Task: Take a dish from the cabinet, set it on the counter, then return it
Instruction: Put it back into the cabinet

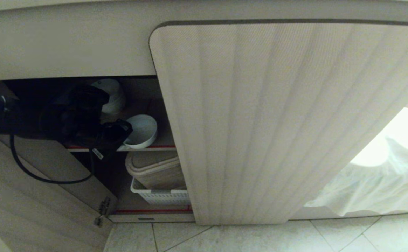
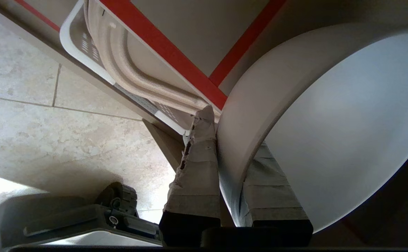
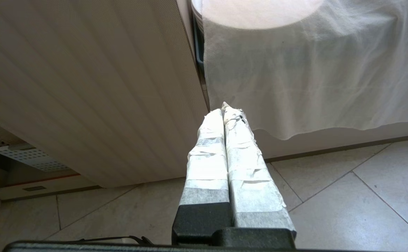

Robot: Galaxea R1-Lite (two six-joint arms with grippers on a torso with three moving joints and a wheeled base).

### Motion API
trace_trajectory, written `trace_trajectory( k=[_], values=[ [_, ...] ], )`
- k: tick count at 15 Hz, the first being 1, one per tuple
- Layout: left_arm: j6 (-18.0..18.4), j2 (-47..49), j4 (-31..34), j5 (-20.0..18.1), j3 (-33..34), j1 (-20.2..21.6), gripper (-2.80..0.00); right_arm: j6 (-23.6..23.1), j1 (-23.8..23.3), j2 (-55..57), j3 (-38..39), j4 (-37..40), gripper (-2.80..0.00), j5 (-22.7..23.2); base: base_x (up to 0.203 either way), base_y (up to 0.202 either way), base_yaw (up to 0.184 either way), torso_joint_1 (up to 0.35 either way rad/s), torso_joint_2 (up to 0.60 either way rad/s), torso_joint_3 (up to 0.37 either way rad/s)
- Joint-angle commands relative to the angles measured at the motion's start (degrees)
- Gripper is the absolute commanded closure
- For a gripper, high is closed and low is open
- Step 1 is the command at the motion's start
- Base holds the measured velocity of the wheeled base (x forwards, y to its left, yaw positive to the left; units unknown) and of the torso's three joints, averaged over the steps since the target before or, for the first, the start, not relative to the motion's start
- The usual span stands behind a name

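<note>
Kitchen, likely domestic: low cabinet [image 1: 281,119] with ribbed doors under a counter edge, white bowls [image 1: 142,131] on red-edged shelf [image 1: 154,147], tiled floor [image 1: 295,238].

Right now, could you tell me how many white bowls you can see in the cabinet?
2: one bowl at the upper shelf's front edge, held by the left pincer; another farther back. Others may be hidden.

The low beige cabinet [image 1: 84,52] gapes only on the left; its closed ribbed beige door [image 1: 277,122] blocks the right. The black left gripper [image 1: 118,134], clamping the small white ceramic bowl [image 1: 141,131], fills the upper shelf's mouth; a white perforated plastic basket [image 1: 160,196] crowds the lower shelf.
</note>
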Motion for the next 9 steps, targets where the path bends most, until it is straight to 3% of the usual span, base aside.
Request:
trace_trajectory(
  k=[1, 9],
  values=[
    [-0.28, 0.58, 0.05, 0.02, -0.21, -0.02, 0.00, 0.05, 0.10, 0.07, 0.02, -0.04, 0.00, -0.01, 0.000, 0.000, 0.000, 0.000, 0.00, 0.000],
    [-1.94, 3.08, -0.02, 2.36, -3.65, -0.02, 0.00, 0.05, 0.02, 0.07, 0.02, -0.04, 0.00, -0.01, 0.000, 0.000, 0.000, 0.000, 0.00, 0.000]
  ],
)
